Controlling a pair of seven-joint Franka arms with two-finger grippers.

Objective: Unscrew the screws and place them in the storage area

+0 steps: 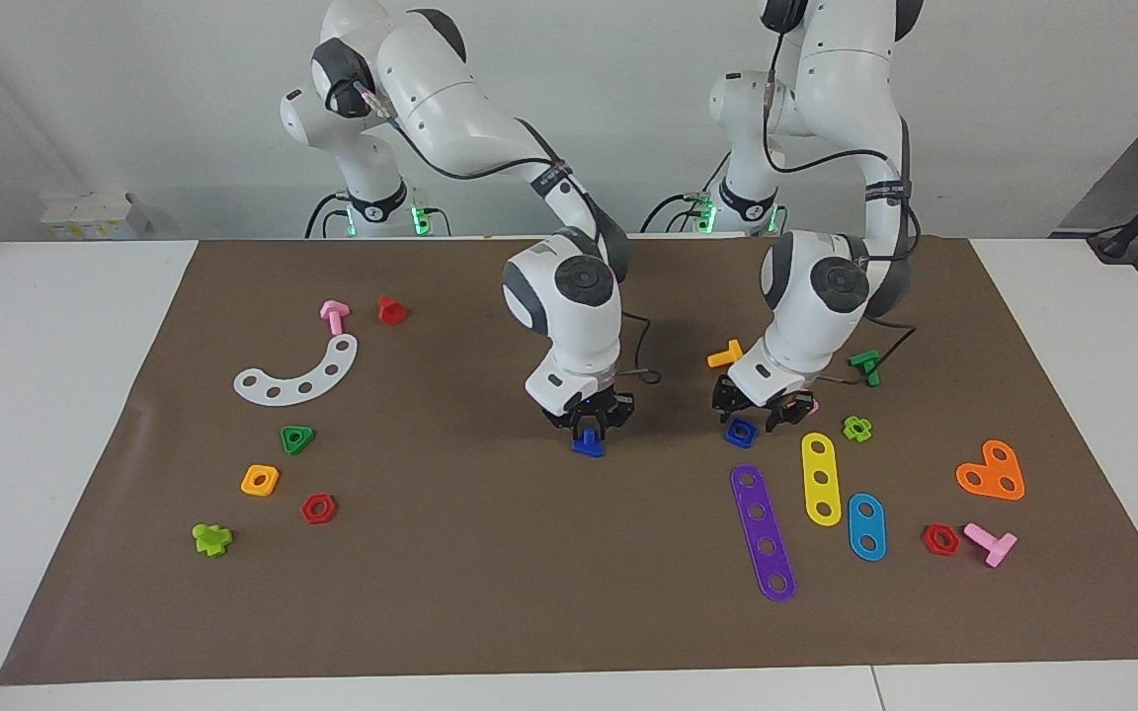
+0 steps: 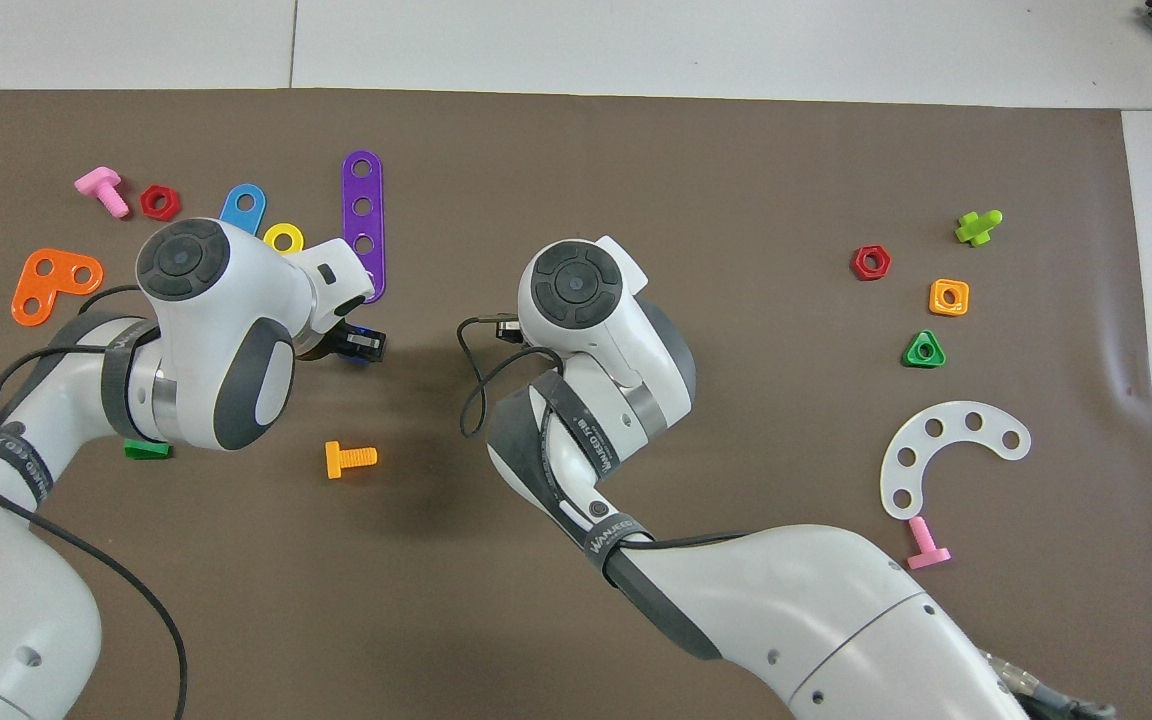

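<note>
Dark-blue, the triangular-headed screw (image 1: 588,444) is at mid-mat under the part-open right gripper (image 1: 589,431), well apart from the white arc strip (image 1: 300,373), while the left gripper (image 1: 753,415) is held spread over the blue square nut (image 1: 740,431).

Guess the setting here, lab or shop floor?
Probably a robotics lab bench: a brown paper mat on a white table, strewn with toy parts like a purple strip and white arc strip.
</note>
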